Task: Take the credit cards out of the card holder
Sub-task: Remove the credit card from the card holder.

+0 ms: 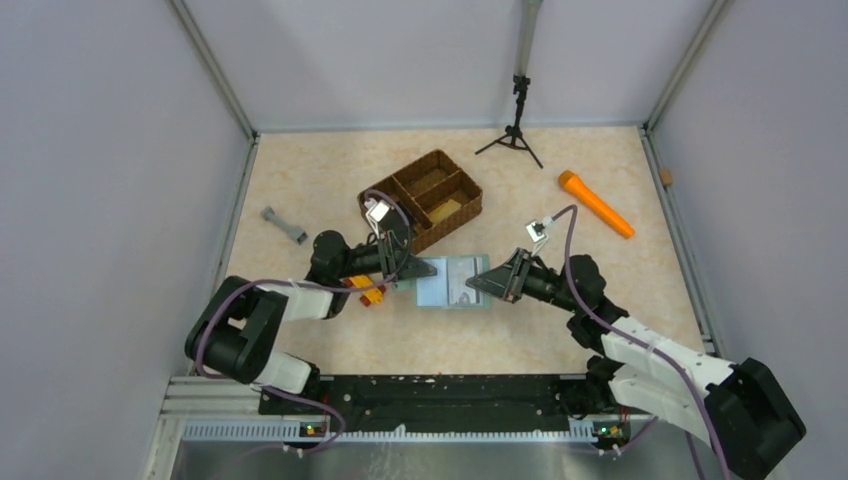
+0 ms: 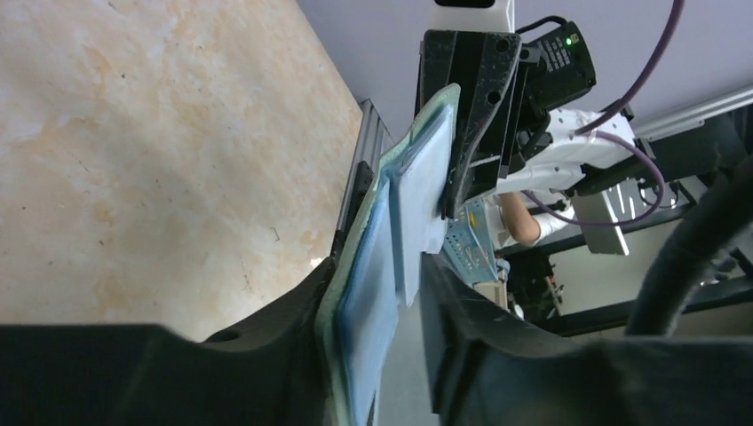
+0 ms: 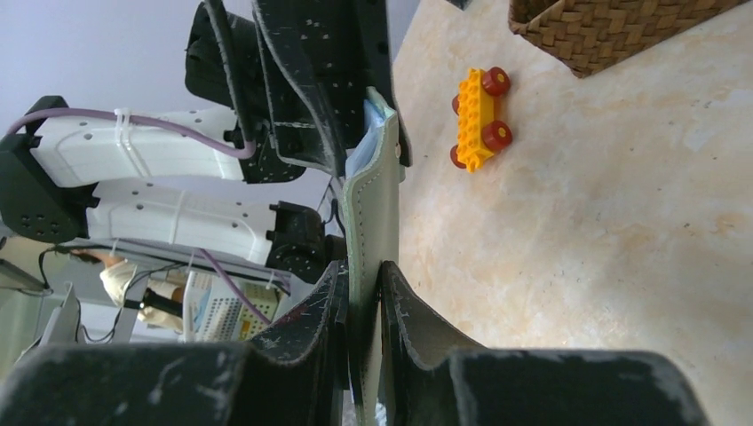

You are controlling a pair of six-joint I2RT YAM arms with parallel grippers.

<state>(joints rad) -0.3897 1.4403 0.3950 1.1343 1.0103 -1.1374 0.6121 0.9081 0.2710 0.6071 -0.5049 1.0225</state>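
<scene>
The card holder [image 1: 452, 282] is open, grey-green outside with pale blue pockets, and is held up between both arms at mid table. My right gripper [image 1: 480, 282] is shut on its right edge; in the right wrist view both fingers pinch the stitched cover [image 3: 371, 204] at the gripper [image 3: 362, 277]. My left gripper [image 1: 425, 270] straddles the left edge. In the left wrist view the holder [image 2: 368, 302] lies against one finger of that gripper [image 2: 377, 268], with a gap to the other finger, so it is open. The credit cards are in the pockets.
A brown woven basket [image 1: 422, 198] stands just behind the left gripper. A yellow toy car [image 1: 368, 290] lies under the left arm and also shows as the car [image 3: 479, 118]. An orange tube [image 1: 596, 204], a grey tool [image 1: 284, 225] and a tripod [image 1: 515, 130] lie farther off.
</scene>
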